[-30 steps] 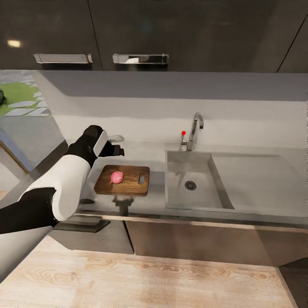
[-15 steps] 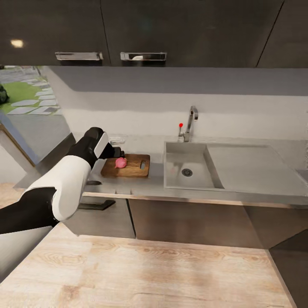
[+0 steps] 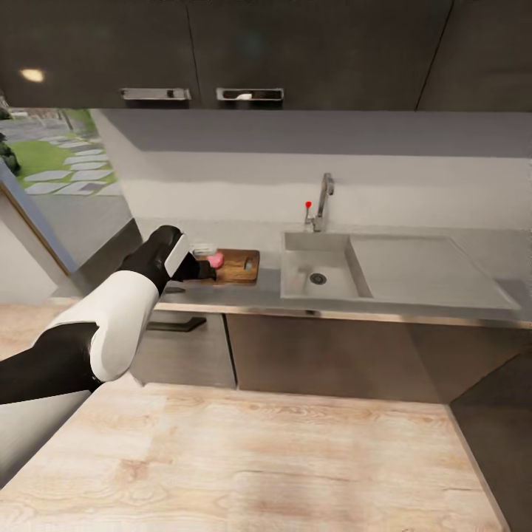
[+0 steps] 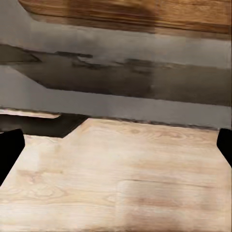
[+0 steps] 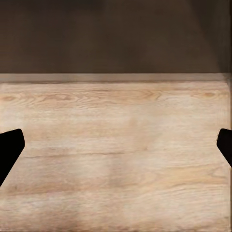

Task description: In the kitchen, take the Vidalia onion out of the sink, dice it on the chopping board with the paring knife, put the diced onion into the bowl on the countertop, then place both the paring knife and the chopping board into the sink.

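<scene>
The pinkish Vidalia onion (image 3: 216, 259) lies on the brown chopping board (image 3: 238, 266), which rests on the grey countertop (image 3: 244, 290) left of the sink (image 3: 318, 275). My left gripper (image 3: 202, 270) hangs in front of the board's left end, covering part of it. In the left wrist view that gripper (image 4: 116, 150) is open, with wood floor, the counter's front and, at the top, the board's edge in sight. My right gripper (image 5: 116, 147) is open too, over the floor, facing dark cabinet fronts. A small pale part of my left gripper peeks out behind my left wrist. I cannot make out the paring knife.
A chrome tap (image 3: 323, 201) with a red knob (image 3: 308, 205) stands behind the basin, and a flat drainboard (image 3: 421, 266) lies to its right. Dark wall cabinets (image 3: 295, 52) hang overhead. Light wood floor (image 3: 281, 458) stretches between me and the counter. A doorway to a garden (image 3: 44, 159) opens far left.
The whole view has pulled back from the counter, so board, onion and sink look smaller and farther. My left arm holds the same raised pose, now short of the board instead of beside it.
</scene>
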Controlling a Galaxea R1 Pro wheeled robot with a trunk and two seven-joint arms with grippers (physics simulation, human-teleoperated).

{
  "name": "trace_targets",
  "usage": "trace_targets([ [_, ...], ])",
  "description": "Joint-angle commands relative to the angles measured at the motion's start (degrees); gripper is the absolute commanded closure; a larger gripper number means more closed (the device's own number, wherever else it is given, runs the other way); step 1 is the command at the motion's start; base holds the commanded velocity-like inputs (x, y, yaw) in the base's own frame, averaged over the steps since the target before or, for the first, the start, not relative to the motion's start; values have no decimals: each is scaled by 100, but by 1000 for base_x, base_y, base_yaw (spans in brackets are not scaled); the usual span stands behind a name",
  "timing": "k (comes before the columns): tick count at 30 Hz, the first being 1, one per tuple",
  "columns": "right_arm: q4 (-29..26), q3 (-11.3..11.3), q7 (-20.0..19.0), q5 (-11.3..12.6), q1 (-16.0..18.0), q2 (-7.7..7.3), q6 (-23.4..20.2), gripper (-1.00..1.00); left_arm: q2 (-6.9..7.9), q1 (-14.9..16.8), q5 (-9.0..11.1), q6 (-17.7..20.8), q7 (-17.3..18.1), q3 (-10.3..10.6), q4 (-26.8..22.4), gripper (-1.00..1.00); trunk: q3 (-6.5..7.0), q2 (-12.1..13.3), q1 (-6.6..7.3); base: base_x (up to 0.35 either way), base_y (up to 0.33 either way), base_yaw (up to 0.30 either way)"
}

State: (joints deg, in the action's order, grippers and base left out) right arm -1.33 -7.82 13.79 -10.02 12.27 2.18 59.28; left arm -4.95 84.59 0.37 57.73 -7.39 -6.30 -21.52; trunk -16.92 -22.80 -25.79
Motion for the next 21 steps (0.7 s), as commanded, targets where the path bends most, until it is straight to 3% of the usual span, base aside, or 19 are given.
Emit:
trace_targets([
  [1, 1, -45, 27, -61, 3, 2, 13, -100, -6, 5, 7, 19, -34, -47, 0, -100, -11, -12, 0, -339, 0, 0],
  [21, 1, -45, 27, -61, 3, 2, 13, -100, -14, 5, 7, -13, -18, -47, 583, -100, -11, -12, 0, -338, 0, 0],
])
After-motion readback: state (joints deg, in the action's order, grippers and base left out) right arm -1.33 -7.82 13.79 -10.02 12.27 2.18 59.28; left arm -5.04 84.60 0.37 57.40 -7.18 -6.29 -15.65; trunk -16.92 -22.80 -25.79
